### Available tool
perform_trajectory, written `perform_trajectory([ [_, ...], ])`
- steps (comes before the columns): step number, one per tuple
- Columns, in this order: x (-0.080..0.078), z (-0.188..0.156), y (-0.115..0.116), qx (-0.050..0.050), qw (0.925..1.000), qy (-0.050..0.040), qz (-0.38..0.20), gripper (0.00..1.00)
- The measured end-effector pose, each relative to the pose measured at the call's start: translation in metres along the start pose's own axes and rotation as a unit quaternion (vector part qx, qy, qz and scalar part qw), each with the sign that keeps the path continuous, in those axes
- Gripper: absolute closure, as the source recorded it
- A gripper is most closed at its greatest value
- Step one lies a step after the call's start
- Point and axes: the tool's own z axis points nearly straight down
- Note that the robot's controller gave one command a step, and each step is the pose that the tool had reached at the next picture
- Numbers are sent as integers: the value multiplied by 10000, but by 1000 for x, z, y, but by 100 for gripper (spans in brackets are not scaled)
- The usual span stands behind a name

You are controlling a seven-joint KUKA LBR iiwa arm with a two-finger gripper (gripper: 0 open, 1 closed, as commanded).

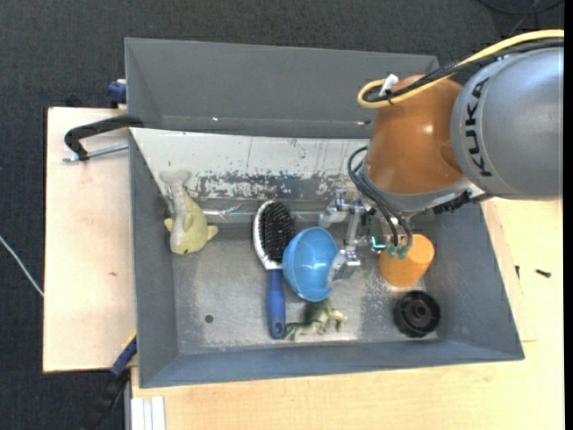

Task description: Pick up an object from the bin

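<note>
My gripper [349, 245] hangs low in the right middle of the bin, beneath the orange wrist cover. Its metal tip is at the right rim of a blue bowl [307, 263], which lies tilted on its side. Whether it touches the bowl I cannot tell. Just to the gripper's right stands an orange cup [409, 260]. A hairbrush [272, 231] with a black head and a blue handle lies left of the bowl, partly under it.
A black round cap-like thing [417, 314] sits near the front right corner. A small green toy figure [317, 322] lies by the front wall, below the bowl. A pale yellow toy [187, 227] rests at the far left.
</note>
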Motion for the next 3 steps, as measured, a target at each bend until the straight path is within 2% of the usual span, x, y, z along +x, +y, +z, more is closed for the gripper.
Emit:
perform_trajectory([
  [1,-23,59,27,-5,9999,-64,-95,0],
  [2,-23,57,27,-1,9999,-35,-100,100],
  [3,-32,-77,33,-8,9999,-114,-9,100],
])
